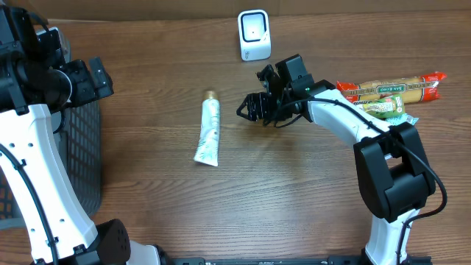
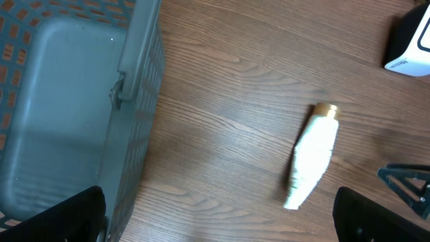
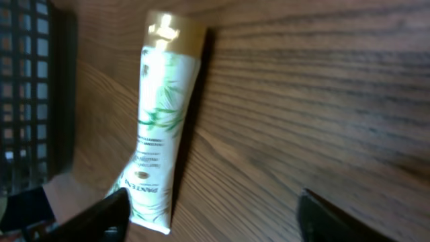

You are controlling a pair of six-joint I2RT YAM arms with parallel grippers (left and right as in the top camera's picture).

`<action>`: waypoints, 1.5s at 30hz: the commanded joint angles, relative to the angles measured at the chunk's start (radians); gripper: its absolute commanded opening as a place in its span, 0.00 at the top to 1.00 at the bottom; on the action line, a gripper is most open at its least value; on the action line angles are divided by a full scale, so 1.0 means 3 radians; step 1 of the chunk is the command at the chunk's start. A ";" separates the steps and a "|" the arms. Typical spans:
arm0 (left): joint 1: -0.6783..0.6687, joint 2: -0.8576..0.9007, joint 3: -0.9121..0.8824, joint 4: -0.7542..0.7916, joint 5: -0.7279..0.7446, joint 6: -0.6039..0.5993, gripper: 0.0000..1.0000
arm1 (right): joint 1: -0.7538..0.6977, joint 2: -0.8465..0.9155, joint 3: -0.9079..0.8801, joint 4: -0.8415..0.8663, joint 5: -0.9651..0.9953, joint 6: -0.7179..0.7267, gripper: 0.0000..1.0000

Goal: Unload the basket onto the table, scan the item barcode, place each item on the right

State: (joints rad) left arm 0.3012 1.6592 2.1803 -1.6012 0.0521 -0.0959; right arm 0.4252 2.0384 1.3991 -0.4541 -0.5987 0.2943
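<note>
Two arms stand over a brown wooden surface (image 1: 147, 213), seen from overhead. The left arm (image 1: 29, 169) rises along the 9 o'clock edge and bends at the top, carrying its end effector (image 2: 222, 208) above the rim of a dark mesh basket (image 1: 73, 147). Its fingers are spread wide with nothing between them but bare wood. The right arm (image 1: 346, 121) comes up from its base at 5 o'clock and reaches toward 10 o'clock, with its end effector (image 1: 252, 108) held low near the middle of the surface. Its fingers are apart and grip nothing.

The basket fills the 9 o'clock side; its grey inside shows in the left wrist view. At 2 o'clock a long pasta packet (image 1: 390, 88) lies crosswise, partly behind the right arm. A white tube (image 1: 208, 132) with a gold cap, the item to scan, lies flat near the centre. Its cap points to 12 o'clock and its crimped end to 6. It lies just to the 8 o'clock side of the right end effector, apart from it. A white scanner (image 1: 254, 34) stands upright at 12 o'clock, well apart from the tube. A small green packet (image 1: 386, 109) lies against the pasta packet's 6 o'clock side.
</note>
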 commanded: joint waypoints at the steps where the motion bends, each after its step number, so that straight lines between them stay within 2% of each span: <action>1: -0.0004 0.0005 0.0050 0.0006 0.0001 0.0072 0.00 | 0.0224 0.0001 0.0160 0.0004 0.0249 -0.0023 0.12; 9: -0.0003 0.0005 0.0050 0.0006 0.0001 0.0072 0.00 | 0.0748 0.0065 0.0987 -0.0515 0.1606 -0.0025 0.02; 13: -0.0008 0.0005 0.0050 0.0006 0.0001 0.0072 0.00 | 0.1064 0.0492 0.1680 -0.0912 0.2169 -0.0172 0.00; 17: -0.0008 0.0005 0.0050 0.0005 0.0001 0.0072 0.00 | 0.1269 0.0844 0.2041 -0.1148 0.2542 -0.0284 0.00; 26: -0.0008 0.0005 0.0050 0.0005 0.0001 0.0072 0.00 | 0.1685 0.1303 0.2059 -0.1134 0.3290 -0.0544 0.00; 34: -0.0008 0.0005 0.0050 0.0005 0.0001 0.0072 0.00 | 0.1799 0.1417 0.2057 -0.1330 0.3797 -0.0575 0.01; 36: -0.0008 0.0005 0.0050 0.0006 0.0001 0.0072 0.00 | 0.1799 0.1417 0.2057 -0.1390 0.3866 -0.0575 0.09; 40: -0.0008 0.0005 0.0050 0.0005 0.0000 0.0072 0.00 | 0.1798 0.1417 0.2057 -0.1542 0.3889 -0.0576 0.39; 45: -0.0003 0.0005 0.0050 0.0006 0.0001 0.0072 0.00 | 0.1798 0.1417 0.2057 -0.1611 0.3889 -0.0809 0.63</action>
State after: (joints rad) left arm 0.3012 1.6592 2.1803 -1.6012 0.0521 -0.0959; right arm 0.9688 2.4416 1.9987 -0.9314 0.5499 0.1059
